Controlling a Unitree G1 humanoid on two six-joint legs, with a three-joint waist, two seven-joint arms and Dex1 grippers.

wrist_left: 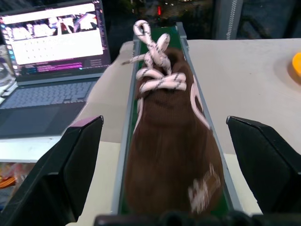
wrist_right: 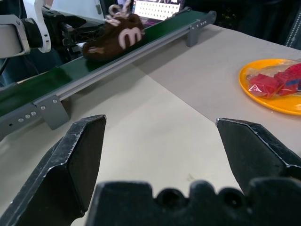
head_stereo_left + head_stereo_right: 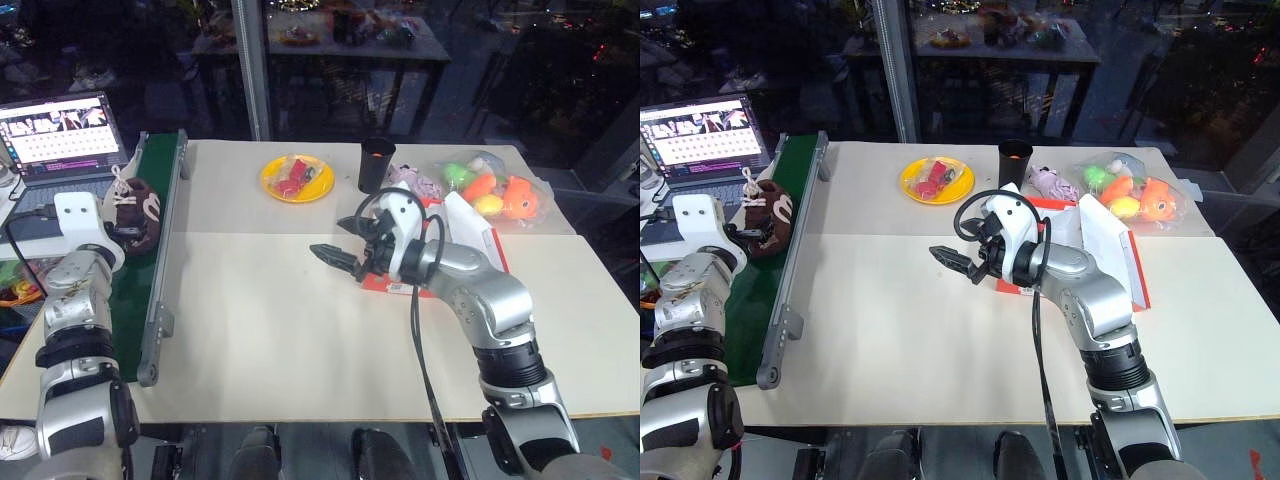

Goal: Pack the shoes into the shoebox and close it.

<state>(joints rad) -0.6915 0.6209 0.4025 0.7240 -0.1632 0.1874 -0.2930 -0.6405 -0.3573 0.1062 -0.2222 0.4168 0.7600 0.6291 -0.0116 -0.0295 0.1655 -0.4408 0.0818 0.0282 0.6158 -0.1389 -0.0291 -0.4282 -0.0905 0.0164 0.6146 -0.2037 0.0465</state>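
With its jaws spread wide, the left gripper (image 1: 164, 141) faces a brown shoe (image 1: 171, 136) on the green conveyor (image 3: 150, 250) at nine o'clock of the table and should close squarely across its midsection, while the right gripper (image 3: 958, 262), equally spread, waits before the shoebox (image 3: 1110, 250).

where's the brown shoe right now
The brown shoe lies on the green conveyor belt at the table's left edge, beside the laptop, before the open left gripper.

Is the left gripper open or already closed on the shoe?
Open. In the left wrist view the left gripper has its fingers spread wide on either side of the brown shoe, not touching it.
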